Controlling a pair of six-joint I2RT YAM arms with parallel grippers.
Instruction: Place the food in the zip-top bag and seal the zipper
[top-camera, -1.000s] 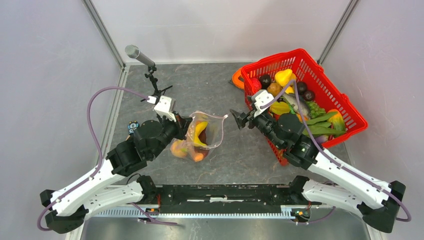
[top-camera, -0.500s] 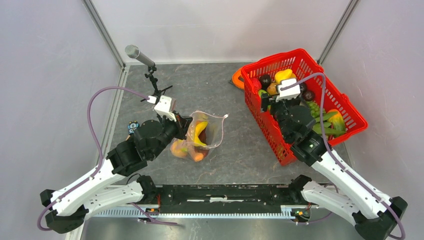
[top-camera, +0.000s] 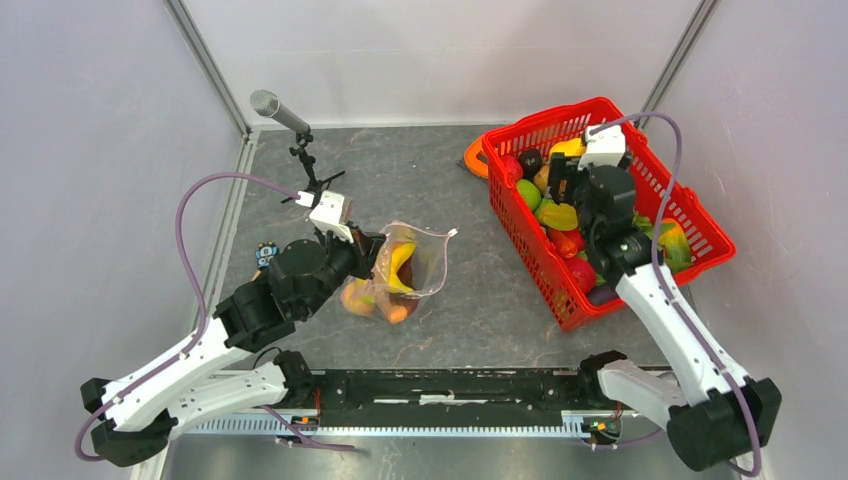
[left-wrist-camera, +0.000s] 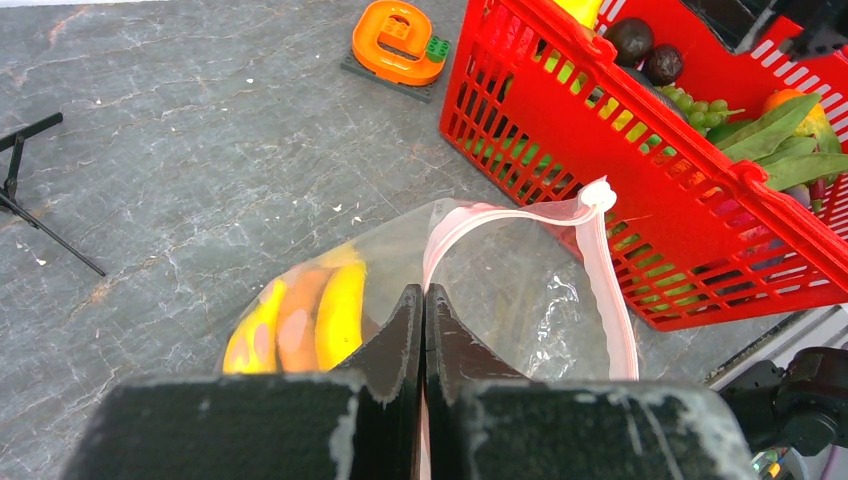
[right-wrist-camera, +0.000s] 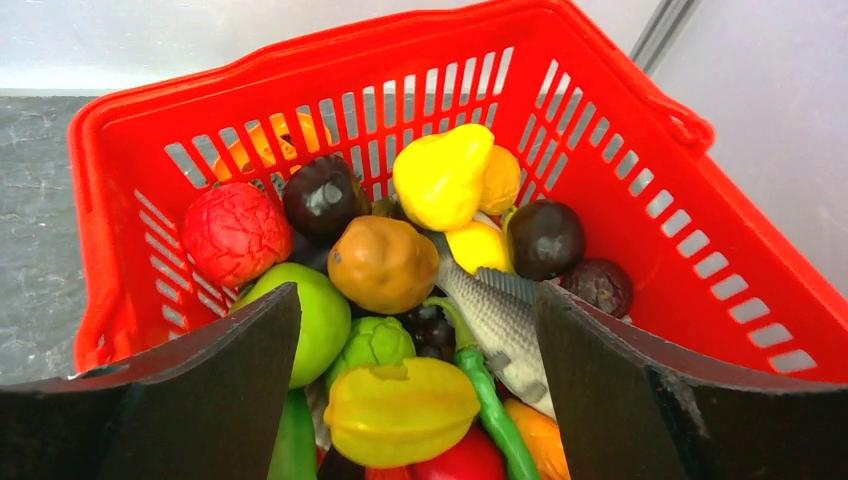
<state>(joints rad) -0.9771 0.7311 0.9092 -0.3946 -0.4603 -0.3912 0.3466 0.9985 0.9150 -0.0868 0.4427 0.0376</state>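
Note:
The clear zip-top bag (top-camera: 418, 262) lies left of centre with a yellow banana (top-camera: 400, 262) and orange pieces (top-camera: 358, 297) inside. My left gripper (top-camera: 372, 262) is shut on the bag's mouth edge (left-wrist-camera: 424, 292), where the pink zipper (left-wrist-camera: 610, 270) loops away to the right and stands apart. My right gripper (right-wrist-camera: 415, 292) hangs open above the food in the red basket (top-camera: 700, 215), with nothing between its fingers. Below it are a yellow starfruit (right-wrist-camera: 400, 410), a green apple (right-wrist-camera: 315, 315), a brown fruit (right-wrist-camera: 383, 263), a yellow pear (right-wrist-camera: 440, 178) and a grey fish (right-wrist-camera: 495, 325).
An orange ring-shaped object (top-camera: 474, 157) lies just left of the basket's far corner. A microphone on a small stand (top-camera: 285, 115) stands at the back left. A small black and blue item (top-camera: 265, 253) sits beside my left arm. Enclosure walls border the table.
My right arm has swung from beside the bag's mouth to above the basket, its jaws spreading wider. The left gripper and bag have not moved.

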